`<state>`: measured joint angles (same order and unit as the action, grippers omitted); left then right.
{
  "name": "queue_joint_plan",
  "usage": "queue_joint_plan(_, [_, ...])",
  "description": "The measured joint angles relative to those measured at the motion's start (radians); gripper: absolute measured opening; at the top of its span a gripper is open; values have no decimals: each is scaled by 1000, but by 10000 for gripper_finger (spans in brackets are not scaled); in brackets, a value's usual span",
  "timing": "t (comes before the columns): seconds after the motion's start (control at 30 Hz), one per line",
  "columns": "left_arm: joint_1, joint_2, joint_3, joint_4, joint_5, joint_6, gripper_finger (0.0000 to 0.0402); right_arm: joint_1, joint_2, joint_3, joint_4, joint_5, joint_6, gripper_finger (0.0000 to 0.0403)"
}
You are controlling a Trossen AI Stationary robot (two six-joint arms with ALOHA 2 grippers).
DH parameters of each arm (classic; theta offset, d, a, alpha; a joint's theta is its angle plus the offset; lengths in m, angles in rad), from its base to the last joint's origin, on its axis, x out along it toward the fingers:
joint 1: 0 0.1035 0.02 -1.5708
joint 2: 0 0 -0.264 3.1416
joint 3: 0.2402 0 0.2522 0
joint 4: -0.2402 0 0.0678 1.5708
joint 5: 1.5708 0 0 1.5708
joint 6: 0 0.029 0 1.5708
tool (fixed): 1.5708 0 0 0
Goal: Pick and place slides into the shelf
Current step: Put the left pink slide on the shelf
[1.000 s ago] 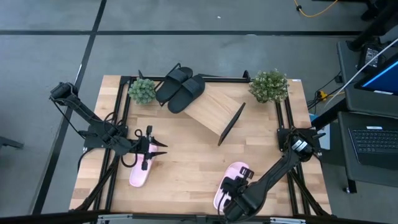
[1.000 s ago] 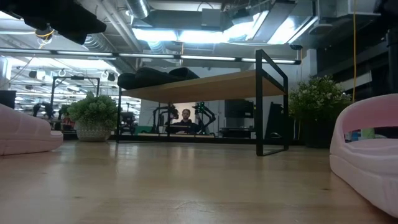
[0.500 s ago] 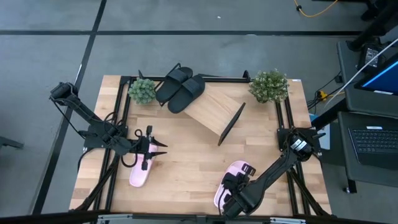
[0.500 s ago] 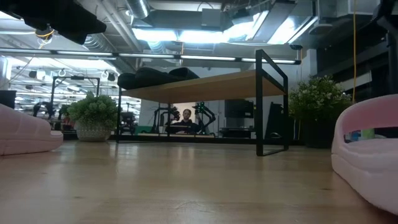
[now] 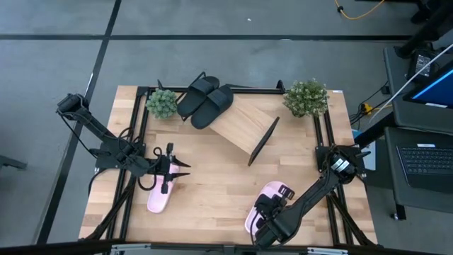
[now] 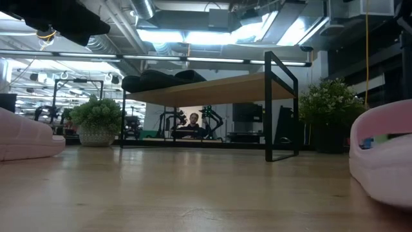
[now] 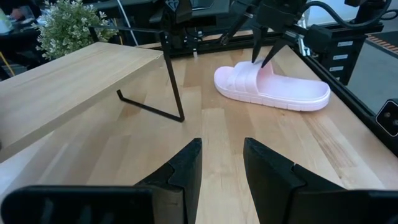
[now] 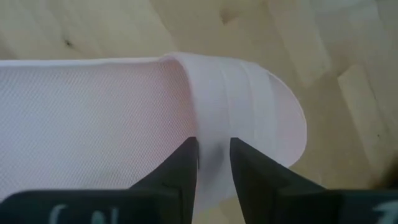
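Two black slides (image 5: 205,99) lie on the high far-left end of the slanted wooden shelf (image 5: 244,127). One pink slide (image 5: 158,197) lies on the table at the near left. It also shows at the left edge of the low view (image 6: 26,138). My left gripper (image 5: 177,168) hovers open and empty just beyond it. The other pink slide (image 5: 267,205) is at the near right, and my right gripper (image 5: 267,212) is part open at its strap. This slide also shows in the low view (image 6: 383,154) and the left wrist view (image 7: 273,87). My right gripper has its two part-open fingers at the pink slide's broad strap (image 8: 214,140), at the strap's edge next to the footbed. The fingers come from above, pointing down. The slide stays about level; I cannot tell whether it is clear of the table.
Two potted plants stand at the far corners, one left (image 5: 161,103) and one right (image 5: 306,97). The shelf's black frame leg (image 5: 263,140) stands on the table's middle. Bare wooden tabletop (image 5: 212,191) lies between the two pink slides.
My right gripper has drawn the near-right pink slide a little toward the table's far edge. In the low view the slide has shifted slightly to the right. My left arm has kept still.
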<state>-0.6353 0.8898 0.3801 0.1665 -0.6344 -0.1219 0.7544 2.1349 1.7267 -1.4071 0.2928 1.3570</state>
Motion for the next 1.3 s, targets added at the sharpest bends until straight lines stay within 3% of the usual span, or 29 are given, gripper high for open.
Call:
queue_joint_plan(0.4, [0, 0, 0, 0, 0, 0, 110, 0, 0, 1, -6, 4, 0, 10])
queue_joint_plan(0.9, [0, 0, 0, 0, 0, -2, 110, -2, -4, 52, -90, 25, 31, 2])
queue_joint_plan(1.3, [0, 0, 0, 0, 0, -6, 110, -2, -7, 195, -165, 162, 1, 1])
